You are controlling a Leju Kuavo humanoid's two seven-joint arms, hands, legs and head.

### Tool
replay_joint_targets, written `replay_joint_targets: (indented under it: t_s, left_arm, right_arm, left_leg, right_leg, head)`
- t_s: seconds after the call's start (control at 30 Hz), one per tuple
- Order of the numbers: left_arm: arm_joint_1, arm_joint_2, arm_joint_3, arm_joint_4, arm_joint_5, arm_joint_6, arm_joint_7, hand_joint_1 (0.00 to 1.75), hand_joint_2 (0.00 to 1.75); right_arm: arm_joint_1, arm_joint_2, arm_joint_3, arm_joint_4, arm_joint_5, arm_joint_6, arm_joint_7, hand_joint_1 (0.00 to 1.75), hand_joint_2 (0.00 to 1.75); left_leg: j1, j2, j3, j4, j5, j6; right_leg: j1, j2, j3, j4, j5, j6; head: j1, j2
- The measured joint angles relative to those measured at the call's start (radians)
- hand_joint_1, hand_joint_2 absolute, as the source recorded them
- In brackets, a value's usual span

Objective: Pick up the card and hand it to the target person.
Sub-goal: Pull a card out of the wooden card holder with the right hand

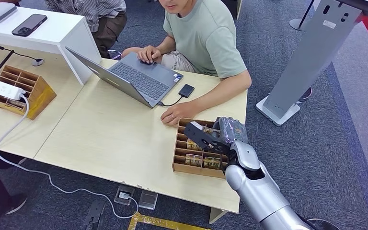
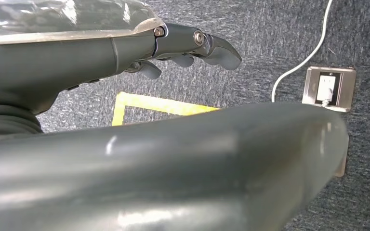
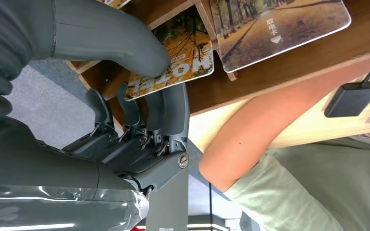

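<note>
right hand fingers pinch one card; left hand fingers apart, empty.

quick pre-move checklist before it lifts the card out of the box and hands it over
1. Grip on card: ok. In the right wrist view the right hand pinches the hotel card, thumb on its face, fingers behind.
2. Card free of the wooden box: not ok, its far end is still among the dividers.
3. Neighbouring card undisturbed: ok, it lies apart from the gripped one.
4. Person's forearm clear of the lift path: cannot tell; it rests on the table right beside the box.
5. Person's hand ready to receive: not ok, it lies palm down on the table.
6. Left hand out of the way: ok, hanging over the carpet, holding nothing.
</note>
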Motion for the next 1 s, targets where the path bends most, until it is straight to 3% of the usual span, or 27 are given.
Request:
replay_joint_targets:
  t_s: [0.67, 1.0]
  left_arm:
    - [0.000, 0.000, -0.013, 0.000, 0.012, 0.005, -0.008, 0.00, 0.00]
    - [0.001, 0.000, -0.014, 0.000, 0.037, 0.010, -0.017, 0.00, 0.00]
  right_arm:
    - [0.000, -0.001, 0.000, -0.001, 0.011, -0.023, -0.006, 1.52, 1.75]
    - [0.017, -0.034, -0.021, -0.159, 0.027, -0.014, 0.030, 1.50, 1.75]
  left_leg:
    - [0.000, 0.000, 0.000, 0.000, 0.000, 0.000]
    - [0.000, 0.000, 0.000, 0.000, 0.000, 0.000]
  right_leg:
    - [0.000, 0.000, 0.000, 0.000, 0.001, -0.001]
    - [0.000, 0.000, 0.000, 0.000, 0.001, -0.001]
  head:
    - [0.000, 0.000]
    - [0.000, 0.000]
